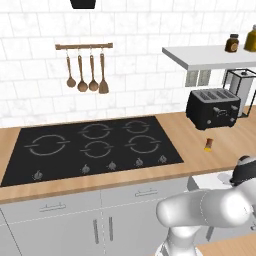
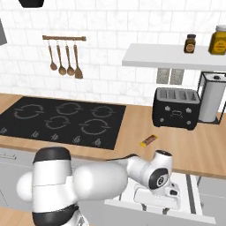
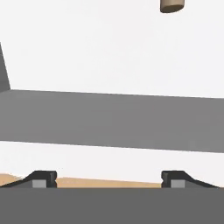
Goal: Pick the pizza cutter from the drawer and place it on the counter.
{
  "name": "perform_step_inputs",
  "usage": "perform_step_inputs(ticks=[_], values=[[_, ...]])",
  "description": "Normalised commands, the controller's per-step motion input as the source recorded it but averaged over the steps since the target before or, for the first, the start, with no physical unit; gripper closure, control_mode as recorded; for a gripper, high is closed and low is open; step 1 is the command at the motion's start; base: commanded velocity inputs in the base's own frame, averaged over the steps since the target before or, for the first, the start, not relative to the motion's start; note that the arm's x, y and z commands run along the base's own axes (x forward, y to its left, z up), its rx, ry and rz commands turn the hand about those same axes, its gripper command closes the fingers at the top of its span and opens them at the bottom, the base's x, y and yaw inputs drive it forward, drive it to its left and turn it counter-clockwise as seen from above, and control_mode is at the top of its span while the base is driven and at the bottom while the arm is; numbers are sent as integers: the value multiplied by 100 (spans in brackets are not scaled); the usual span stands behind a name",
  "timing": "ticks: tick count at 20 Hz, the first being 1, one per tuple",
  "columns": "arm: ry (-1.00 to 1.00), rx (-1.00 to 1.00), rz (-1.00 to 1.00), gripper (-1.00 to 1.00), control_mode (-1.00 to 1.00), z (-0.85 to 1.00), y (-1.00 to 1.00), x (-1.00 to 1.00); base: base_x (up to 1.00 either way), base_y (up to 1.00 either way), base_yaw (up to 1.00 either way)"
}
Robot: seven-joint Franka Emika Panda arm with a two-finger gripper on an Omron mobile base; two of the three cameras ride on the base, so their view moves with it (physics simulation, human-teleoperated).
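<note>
The tool point(image 3: 108, 180) is hanging low over the open drawer point(image 2: 194, 194), in front of the worktop point(image 2: 198, 145) and to the right of the cooktop point(image 2: 62, 119). In the hand view its two fingertips point(image 3: 43, 179) are standing wide apart, with nothing between them.

In the same view a small brown stub point(image 3: 171, 5) is lying on the white drawer floor, far ahead of the tips and a little to the right side. I am judging that this is the end of the cutter handle, but the blade is cut off by the picture edge, so I cannot tell its long axis. In the right base view the hand is covering the drawer middle, and the cutter itself is not clear there.

A grey wall of the drawer point(image 3: 109, 120) is crossing the hand view between the tips and the stub. So the coming move is probably asking the tool to go forward over this wall and then down.

For placing, the worktop has open room near a small yellow-brown bar point(image 2: 148, 140), between the cooktop and the toaster point(image 2: 176, 108).
</note>
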Motion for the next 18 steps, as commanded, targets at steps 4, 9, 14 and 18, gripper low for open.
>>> perform_step_inputs(ticks=[4,9,14,18], values=[[7,0,0,-100,-100,-7,-15,-14,0,0,0],[-8,5,0,-100,-100,9,0,0,0,0,0],[-25,7,0,-100,-100,7,0,2,0,0,0],[-12,1,0,-100,-100,4,0,19,0,0,0]])
